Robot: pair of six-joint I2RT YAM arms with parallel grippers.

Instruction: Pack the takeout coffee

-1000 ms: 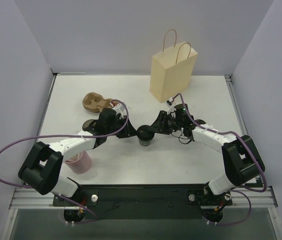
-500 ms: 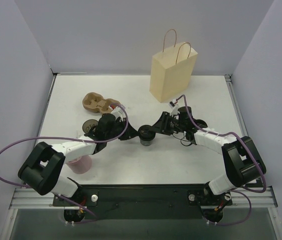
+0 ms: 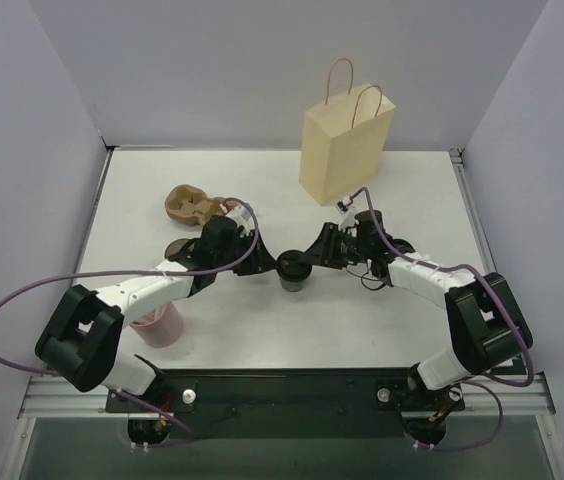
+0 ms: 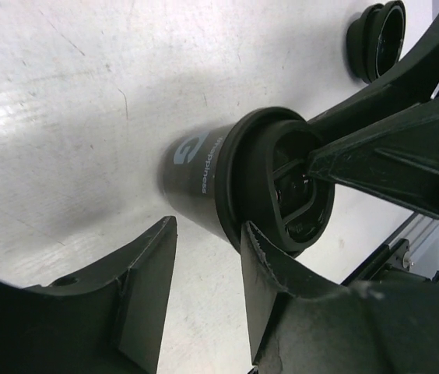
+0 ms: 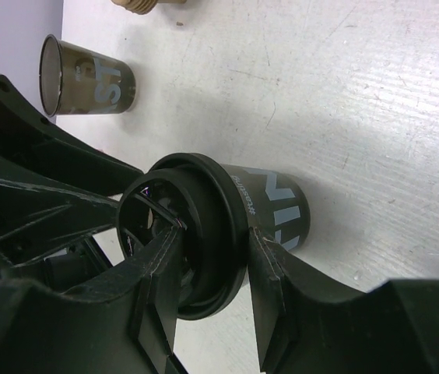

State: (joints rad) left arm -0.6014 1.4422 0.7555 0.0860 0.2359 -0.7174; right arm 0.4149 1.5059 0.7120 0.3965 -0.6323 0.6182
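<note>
The takeout coffee (image 3: 293, 281), a small black cup with a dark lid, stands upright mid-table. My right gripper (image 3: 305, 262) is shut on the lid's rim. In the right wrist view, one finger (image 5: 157, 269) lies across the lid's top and the other (image 5: 270, 269) presses under the rim against the takeout coffee (image 5: 274, 204). My left gripper (image 3: 266, 264) is open on the cup's other side. The lid's edge sits between its jaws, and one fingertip (image 4: 260, 248) touches the lid of the takeout coffee (image 4: 239, 183). The tan paper bag (image 3: 345, 142) stands open behind.
A brown pulp tray (image 3: 194, 205) lies at the back left. A second dark cup (image 3: 176, 250) (image 5: 87, 78) without a lid stands near the left arm. A pink cup (image 3: 158, 326) sits under the left forearm. Purple cables loop off both arms.
My left gripper stayed at the cup, its jaws now wider apart. The right gripper kept its hold and barely moved.
</note>
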